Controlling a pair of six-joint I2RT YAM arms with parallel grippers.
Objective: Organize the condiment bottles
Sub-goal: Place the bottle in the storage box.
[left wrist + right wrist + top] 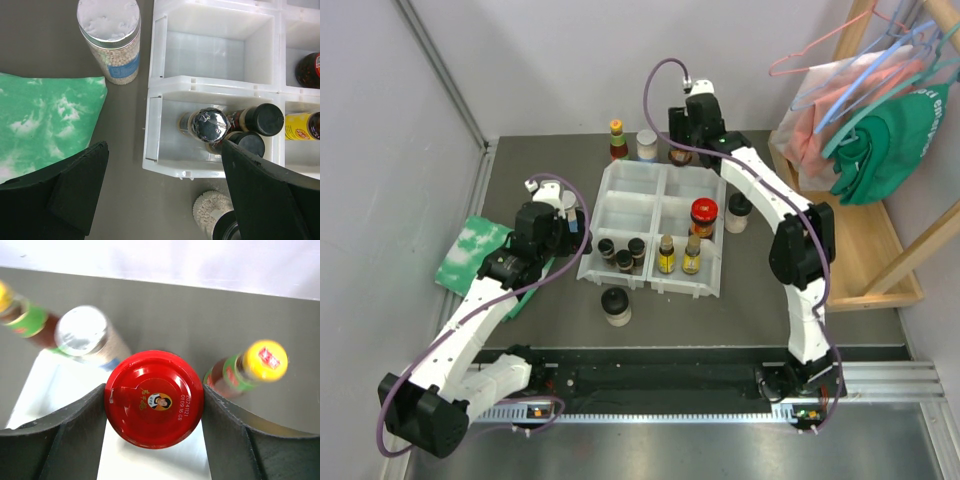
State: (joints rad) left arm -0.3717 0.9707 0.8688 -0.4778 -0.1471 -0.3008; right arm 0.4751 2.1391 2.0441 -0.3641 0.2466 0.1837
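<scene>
The white tray [630, 195] sits mid-table, bottles in its near cells. The left gripper [164, 165] hangs spread wide and empty by the tray's near-left corner. The right gripper [154, 407] is clamped on a red-lidded jar [145, 385] over the tray's far edge. I'd say it's mid-placing: next, lower it squarely into a cell and release.

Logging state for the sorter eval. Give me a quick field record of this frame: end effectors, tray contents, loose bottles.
left end effector: open, empty, at white tray left edge
right end effector: shut on red-lidded jar
tray contents: three dark spice jars, two yellow sauce bottles, second red jar
outside tray includes: black-capped jar, pale-lidded jar, yellow-capped bottle
</scene>
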